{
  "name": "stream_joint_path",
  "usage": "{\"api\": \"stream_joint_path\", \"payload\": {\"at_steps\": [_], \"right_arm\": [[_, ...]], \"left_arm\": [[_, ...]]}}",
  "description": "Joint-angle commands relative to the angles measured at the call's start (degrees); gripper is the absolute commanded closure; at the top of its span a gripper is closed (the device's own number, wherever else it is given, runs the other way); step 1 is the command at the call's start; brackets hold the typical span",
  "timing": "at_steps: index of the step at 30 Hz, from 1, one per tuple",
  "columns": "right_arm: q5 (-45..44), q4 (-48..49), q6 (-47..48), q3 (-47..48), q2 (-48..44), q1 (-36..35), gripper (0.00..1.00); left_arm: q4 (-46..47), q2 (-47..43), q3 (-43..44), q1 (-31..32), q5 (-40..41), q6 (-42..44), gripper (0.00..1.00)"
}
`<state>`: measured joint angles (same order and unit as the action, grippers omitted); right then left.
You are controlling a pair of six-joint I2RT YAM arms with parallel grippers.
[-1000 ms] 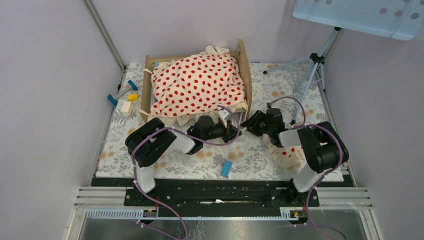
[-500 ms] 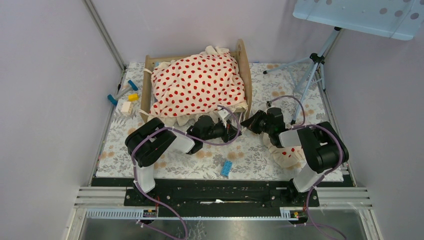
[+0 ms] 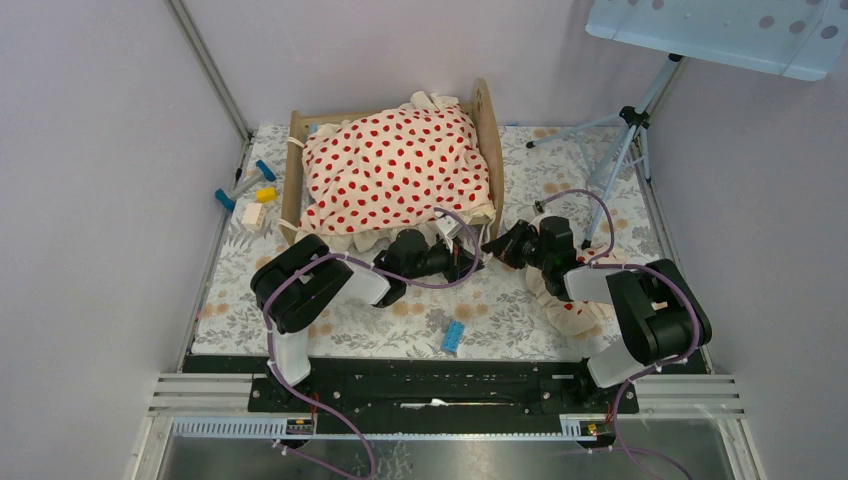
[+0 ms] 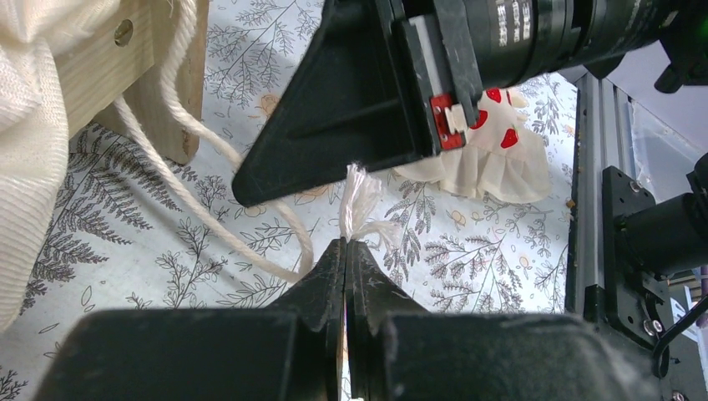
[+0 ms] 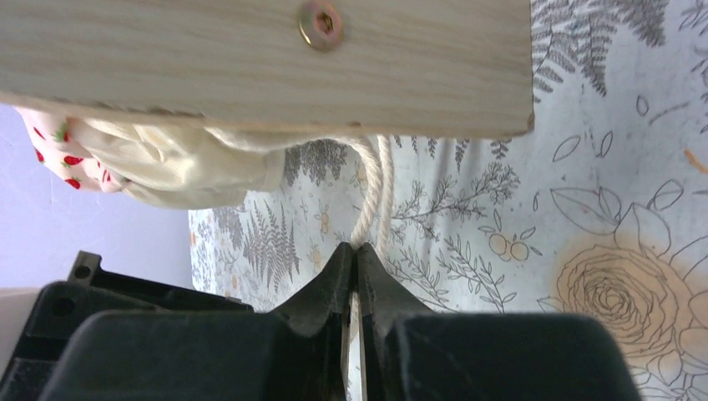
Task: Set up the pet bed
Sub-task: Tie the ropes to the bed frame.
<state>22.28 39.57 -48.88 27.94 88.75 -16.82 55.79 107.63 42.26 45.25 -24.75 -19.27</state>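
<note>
While the pet bed [image 3: 489,125] stands at the back of the floral mat [image 3: 520,310] with the red-dotted blanket [image 3: 395,165] spread over it, the top view shows both arms reaching to its near right corner. The left gripper [image 3: 462,258] and the right gripper [image 3: 508,245] almost meet there, just in front of the end board. A small dotted pillow [image 3: 578,312] lies on the mat under the right arm, apart from the bed.

From the left wrist, the left gripper [image 4: 346,251] has its jaws pressed fully together on the white cord [image 4: 250,242] close to its frayed end, which sticks up from the tips. The cord runs back toward the bed's wooden leg. A black finger of the right gripper hangs just above that frayed end.

From the right wrist, the right gripper [image 5: 356,255] is likewise closed, pinching the cord [image 5: 371,192] where it drops from under the bed's board.

The step in hand looks like tying or tightening this cord at the corner. To do it well, the two grips should draw apart slowly and evenly, low over the mat. That way the light frame is not dragged or tipped, the blanket is not pulled askew, and the short frayed end does not slip out of the left pinch
</note>
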Motion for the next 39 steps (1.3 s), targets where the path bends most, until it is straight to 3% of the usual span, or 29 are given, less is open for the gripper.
{"api": "stream_joint_path", "payload": {"at_steps": [1,22,39], "right_arm": [[3.6,3.1,-0.2,-1.4,-0.1,0.3,0.96],[3.4,5.1,0.1,-7.6,-8.6,0.3,0.95],[-6.1,-3.8,5.2,-7.8,-19.1,0.3,0.90]], "left_arm": [[4.5,0.9,2.7,-0.3,0.7,-2.8,1.00],[2.9,1.6,4.2,-0.4,7.6,-10.0,1.00],[0.0,2.8,5.7,-0.4,6.9,-11.4,1.00]]}}
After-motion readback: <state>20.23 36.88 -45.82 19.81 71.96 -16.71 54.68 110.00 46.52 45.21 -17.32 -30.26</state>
